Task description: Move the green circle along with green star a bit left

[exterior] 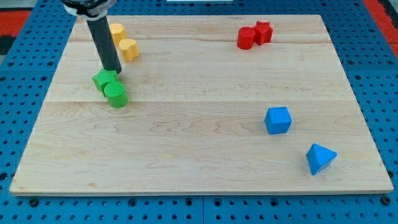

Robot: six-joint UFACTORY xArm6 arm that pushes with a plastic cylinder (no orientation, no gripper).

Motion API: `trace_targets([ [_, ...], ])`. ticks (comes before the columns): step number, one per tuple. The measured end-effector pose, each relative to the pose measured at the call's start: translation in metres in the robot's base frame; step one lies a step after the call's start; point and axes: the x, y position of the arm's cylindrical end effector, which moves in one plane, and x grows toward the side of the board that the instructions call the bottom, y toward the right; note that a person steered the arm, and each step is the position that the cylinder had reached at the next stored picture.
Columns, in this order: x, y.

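Note:
The green star (104, 80) lies at the view's left on the wooden board (199, 124). The green circle (115, 95) touches it on its lower right. My tip (114, 70) stands at the star's upper right edge, touching or almost touching it. The dark rod rises from there to the view's top.
Two yellow blocks (117, 32) (129, 49) sit just above my tip at the upper left. A red circle (246, 38) and a red star (263, 31) sit at the upper right. A blue cube (278, 120) and a blue triangle (319, 158) lie at the lower right.

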Motion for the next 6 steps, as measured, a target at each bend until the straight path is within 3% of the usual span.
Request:
trace_targets([
  [4,0.07,0.061],
  [6,0.081,-0.008],
])
